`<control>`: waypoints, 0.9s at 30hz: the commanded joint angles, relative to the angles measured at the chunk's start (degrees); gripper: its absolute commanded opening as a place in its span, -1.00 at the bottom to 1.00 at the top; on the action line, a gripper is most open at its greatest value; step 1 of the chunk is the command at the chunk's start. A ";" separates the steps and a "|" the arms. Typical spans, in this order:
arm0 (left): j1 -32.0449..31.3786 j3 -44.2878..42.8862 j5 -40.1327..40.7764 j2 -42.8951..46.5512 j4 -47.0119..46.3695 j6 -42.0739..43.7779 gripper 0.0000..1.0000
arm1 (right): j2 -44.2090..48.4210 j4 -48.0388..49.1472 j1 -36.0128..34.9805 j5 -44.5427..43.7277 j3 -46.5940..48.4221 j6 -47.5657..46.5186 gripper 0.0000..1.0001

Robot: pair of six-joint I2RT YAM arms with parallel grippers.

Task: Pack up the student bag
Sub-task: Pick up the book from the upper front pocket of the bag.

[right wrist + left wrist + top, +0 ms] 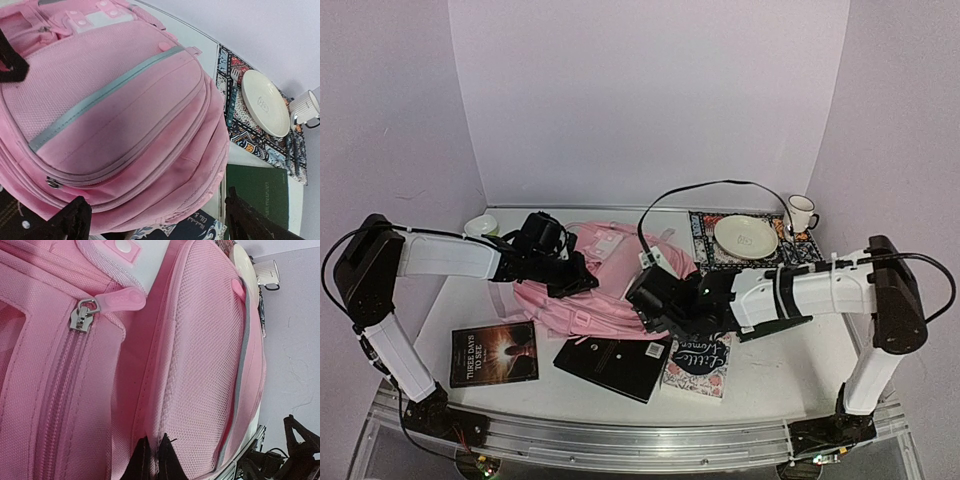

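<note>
The student bag (605,300) lies flat in the middle of the bench (770,370). It is big, soft and puffy, made of pink woven cloth. It has a pink net pocket (205,355) with a grey edge, and a shiny metal zip pull (82,315) with a rubbery pink tab. Every zip I can see looks closed, so I think the bag has to be opened before anything goes in. My left end effector (154,456) is squeezed tight on the cloth. It looks like it is nipping a thin fold, I guess to keep the floppy bag from sliding. My right end effector (156,200) is spread wide over the bag's round near edge and holds nothing. Maybe it is there to reach a zip. Three flat books (493,352) (615,362) (698,362) wait just in front of the bag, close enough to pack. Farther back, a smooth round plate (745,235) sits on a patterned mat (705,240), with a white mug (802,212) beside it.
</note>
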State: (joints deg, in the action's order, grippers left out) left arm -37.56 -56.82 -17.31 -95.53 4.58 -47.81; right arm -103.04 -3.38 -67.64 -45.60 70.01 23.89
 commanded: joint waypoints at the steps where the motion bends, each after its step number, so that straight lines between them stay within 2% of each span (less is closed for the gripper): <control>1: -0.59 -1.25 -0.53 1.14 -2.61 0.50 -1.00 | 2.82 0.13 0.04 8.61 -0.25 0.41 0.80; 7: -0.58 -1.65 -0.80 0.79 -2.57 0.19 -1.00 | 1.91 4.61 0.05 14.90 -0.43 1.78 0.61; 12: -0.58 -1.32 -0.96 0.86 -2.61 0.18 -1.00 | -0.14 8.46 1.88 19.34 -1.41 -2.08 0.11; 14: -0.58 -1.29 -1.06 0.90 -2.59 0.18 -1.00 | -0.54 10.35 3.22 22.80 -2.47 -3.43 0.02; 22: -0.60 -1.78 -1.42 0.79 -2.56 0.32 -1.00 | -0.61 17.31 7.81 34.97 -7.76 -10.29 -0.03; 27: -0.70 -1.89 -1.63 0.61 -2.56 0.19 -1.00 | -1.04 20.72 9.66 37.74 -9.99 -12.64 0.00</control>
State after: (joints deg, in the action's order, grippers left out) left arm -37.62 -56.82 -17.37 -95.55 4.58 -47.83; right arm -103.18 13.89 -59.12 -12.04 61.70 14.56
